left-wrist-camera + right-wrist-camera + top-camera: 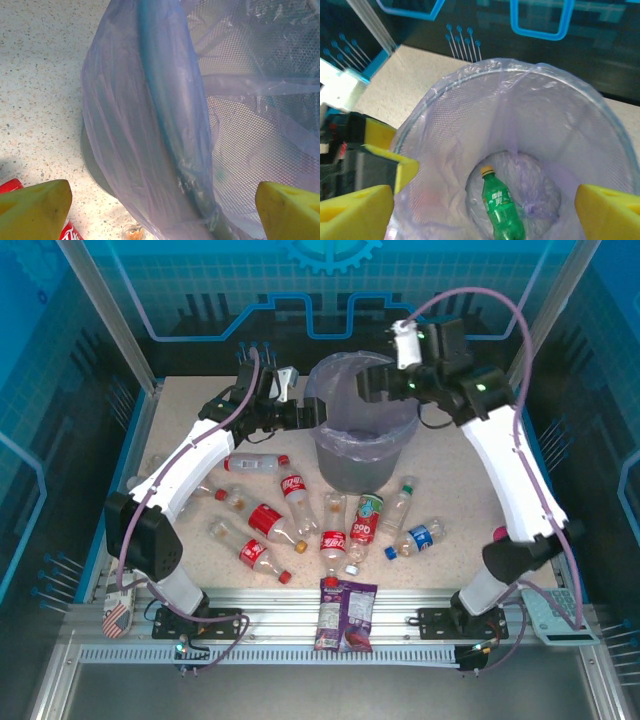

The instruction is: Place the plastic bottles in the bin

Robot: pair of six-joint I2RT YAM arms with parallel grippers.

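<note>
The grey bin (pixel 362 445), lined with a lilac bag, stands at the back centre. A green bottle (pixel 502 207) with a yellow cap lies on the bin's floor (pixel 545 185). My right gripper (pixel 377 381) hovers over the bin mouth, open and empty (pixel 482 215). My left gripper (pixel 312 413) is open at the bin's left rim (pixel 165 125), its yellow fingertips (pixel 35 207) wide apart with the rim running between them. Several bottles lie in front of the bin, among them red-labelled ones (pixel 265 519) (pixel 294 487) and a blue-labelled one (pixel 420 537).
A flat purple snack packet (pixel 343 615) lies at the near edge between the arm bases. A grey keypad device (pixel 555 618) sits at the right front. Blue enclosure walls (pixel 60 390) surround the table; bare tabletop (pixel 200 400) shows left of the bin.
</note>
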